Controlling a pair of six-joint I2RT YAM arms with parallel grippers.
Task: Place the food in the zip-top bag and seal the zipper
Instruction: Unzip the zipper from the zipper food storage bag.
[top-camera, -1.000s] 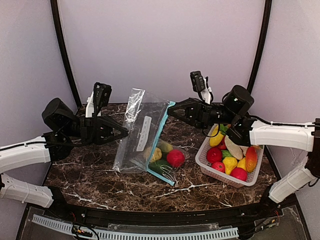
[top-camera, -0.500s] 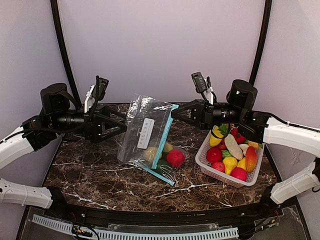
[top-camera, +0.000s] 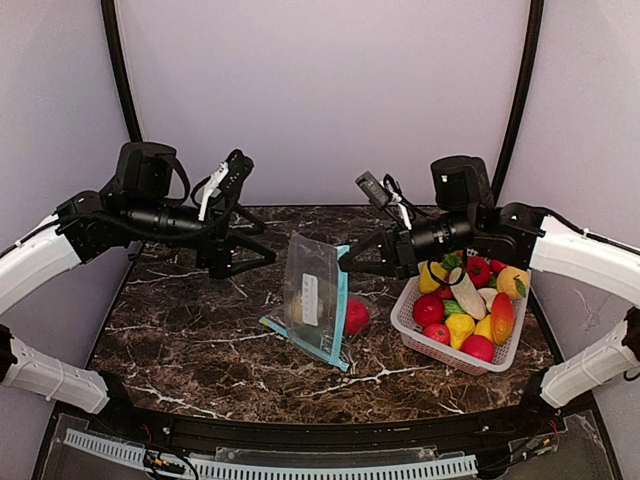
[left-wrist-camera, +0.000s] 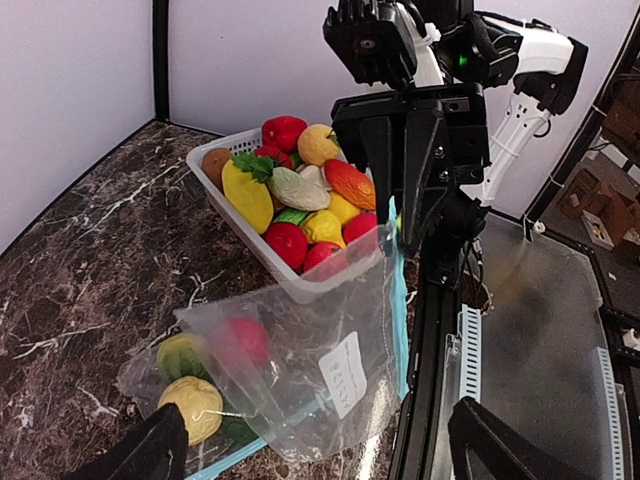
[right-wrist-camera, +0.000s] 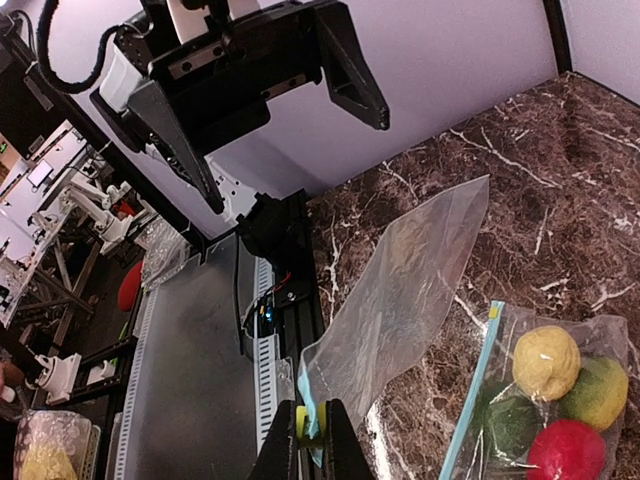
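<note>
1. Our left gripper (top-camera: 254, 241) hangs wide open and empty, at ten o'clock from the bag and well apart from it. We judge it should approach the free top corner slowly and close on film only.
2. The zip-top bag (top-camera: 312, 292) hangs empty in the air over mid-desk (top-camera: 180, 330), with a red apple (top-camera: 354, 316) and yellow and green pieces in another bag lying on the desk.
3. Our right gripper (top-camera: 347, 264) is closed, pinching the bag's top edge by the teal zipper (top-camera: 341, 300). It should hold level.
4. At three o'clock, the white basket (top-camera: 405, 325) holds the remaining food (top-camera: 460, 326).
</note>
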